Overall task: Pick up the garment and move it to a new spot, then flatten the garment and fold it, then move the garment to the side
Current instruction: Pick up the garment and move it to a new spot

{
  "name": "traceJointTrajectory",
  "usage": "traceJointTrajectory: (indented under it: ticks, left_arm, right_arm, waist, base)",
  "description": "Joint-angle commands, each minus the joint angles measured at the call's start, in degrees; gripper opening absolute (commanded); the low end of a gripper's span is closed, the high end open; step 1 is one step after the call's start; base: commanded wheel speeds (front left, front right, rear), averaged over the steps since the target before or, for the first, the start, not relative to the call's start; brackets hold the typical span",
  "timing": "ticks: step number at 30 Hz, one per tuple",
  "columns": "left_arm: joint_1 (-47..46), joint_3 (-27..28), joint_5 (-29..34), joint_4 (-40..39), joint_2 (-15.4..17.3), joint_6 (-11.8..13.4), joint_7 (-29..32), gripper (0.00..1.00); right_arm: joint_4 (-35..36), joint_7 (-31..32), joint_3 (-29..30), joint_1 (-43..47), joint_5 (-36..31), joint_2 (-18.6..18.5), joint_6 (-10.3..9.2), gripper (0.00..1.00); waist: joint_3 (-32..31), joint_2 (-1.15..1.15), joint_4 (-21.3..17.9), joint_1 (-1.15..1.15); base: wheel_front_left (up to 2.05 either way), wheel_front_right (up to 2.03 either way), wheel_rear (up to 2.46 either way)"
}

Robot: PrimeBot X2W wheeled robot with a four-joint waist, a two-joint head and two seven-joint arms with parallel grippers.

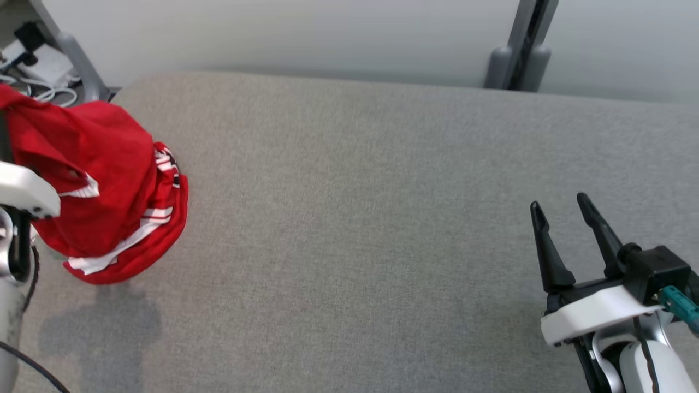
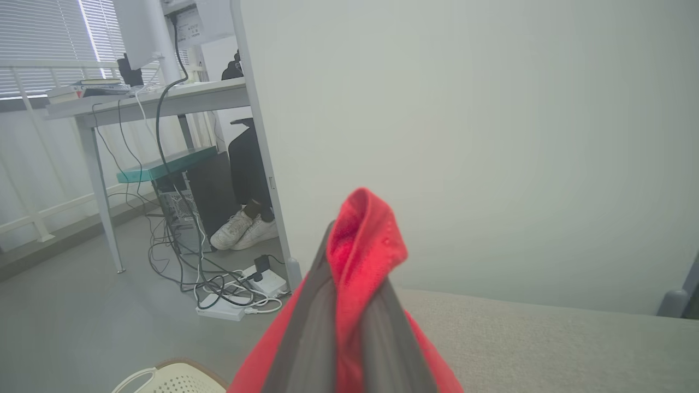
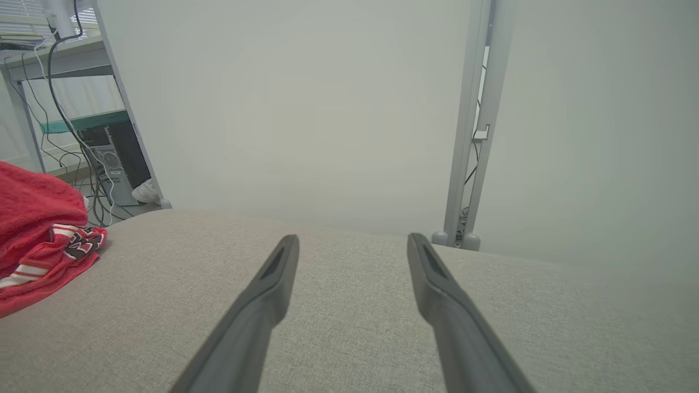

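The left claw (image 2: 355, 256) is pinching shut on a fold of the red striped jersey garment (image 1: 109, 180), which is hanging bunched below it, lower folds seemingly brushing the grey fabric counter (image 1: 355, 218). The cloth is looking light, limp, liable to slip; a hem corner would be offering surer hold. The right claw (image 1: 558, 203) is standing wide open, empty, the garment well off to its left.

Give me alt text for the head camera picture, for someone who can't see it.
A red garment with white stripes is bunched up at the left edge of a grey cloth-covered surface, beside the robot's pale left arm. At lower right, the right gripper is open and empty.
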State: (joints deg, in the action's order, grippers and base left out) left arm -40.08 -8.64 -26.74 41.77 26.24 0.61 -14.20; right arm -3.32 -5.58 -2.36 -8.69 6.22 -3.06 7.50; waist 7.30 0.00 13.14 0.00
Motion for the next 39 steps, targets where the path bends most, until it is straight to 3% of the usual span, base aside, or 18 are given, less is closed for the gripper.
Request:
traceJointTrajectory:
  ticks: [1, 13, 18, 22, 30, 39]
  left_arm:
    - [1.7, -0.1, 0.3, -1.9, 0.3, 0.8, 0.4, 0.00]
    - [22.8, -1.4, 0.9, -35.1, 0.4, 10.3, 11.2, 0.00]
    - [25.7, -3.6, 1.8, -45.4, 0.0, 11.8, 14.7, 0.00]
    - [23.2, -7.6, 2.0, -48.2, -2.2, 10.6, 16.6, 0.00]
    - [15.9, -13.9, 1.8, -44.1, -8.2, 7.2, 16.9, 0.00]
    - [9.9, -22.7, 2.3, -30.1, -14.8, 1.9, 18.0, 0.00]
  right_arm:
    - [0.0, -0.3, 0.2, 0.9, 0.5, -0.1, -0.02, 1.00]
    - [2.5, 0.9, -0.1, 5.6, 2.7, 0.0, -0.02, 1.00]
    - [3.6, 1.4, -0.6, 5.6, 3.7, 0.0, -0.02, 1.00]
    - [4.1, 1.0, -0.4, 4.6, 4.5, 0.0, -0.02, 1.00]
    - [4.1, 0.2, -2.0, 2.9, 5.7, 0.0, -0.02, 1.00]
    - [2.9, -1.9, -2.7, 2.0, 8.2, 0.1, -0.02, 1.00]
  waist:
    - [-2.9, 0.00, -1.7, 0.00]
    - [-8.0, 0.00, -8.6, 0.00]
    - [-7.0, 0.00, -13.6, 0.00]
    - [-4.8, 0.00, -18.0, 0.00]
    - [-0.2, 0.00, -26.9, 0.00]
    - [5.7, 0.00, -35.7, 0.00]
  base:
    - [0.00, 0.00, 0.00]
    - [0.00, 0.00, 0.00]
    - [0.00, 0.00, 0.00]
    - [0.00, 0.00, 0.00]
    - [0.00, 0.00, 0.00]
    - [0.00, 0.00, 0.00]
